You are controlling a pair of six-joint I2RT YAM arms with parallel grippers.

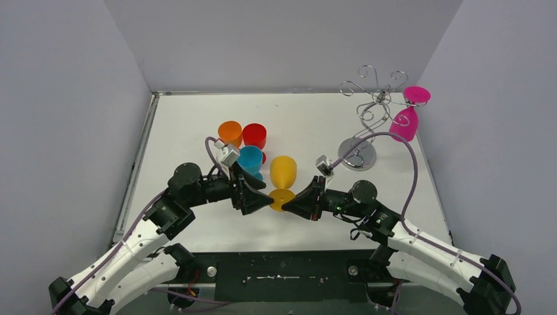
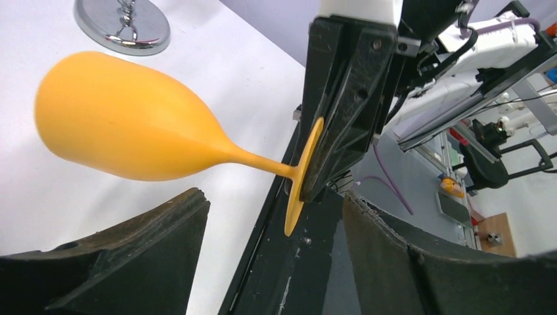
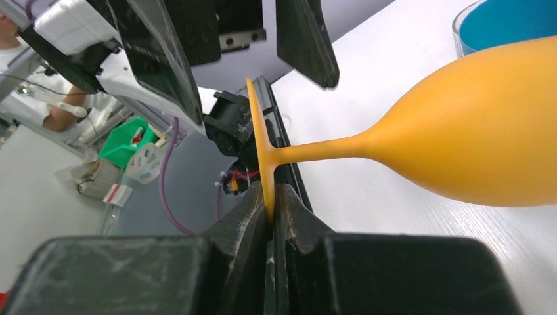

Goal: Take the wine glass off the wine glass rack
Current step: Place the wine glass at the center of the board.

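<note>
A yellow wine glass [image 1: 283, 172] is held on its side above the table, bowl pointing away from the arms. My right gripper [image 1: 293, 202] is shut on the rim of its round foot [image 3: 261, 151], seen in the right wrist view [image 3: 270, 197]. My left gripper [image 1: 266, 200] is open, its jaws either side of the foot without touching it [image 2: 272, 197]. The silver wire wine glass rack [image 1: 371, 105] stands at the back right on a disc base [image 1: 358, 154]. A pink wine glass [image 1: 407, 118] hangs upside down from its right arm.
An orange cup [image 1: 230, 133], a red cup [image 1: 254, 136] and a blue cup [image 1: 250, 159] stand together left of the yellow glass. The blue cup also shows in the right wrist view [image 3: 506, 20]. Grey walls close in three sides of the table.
</note>
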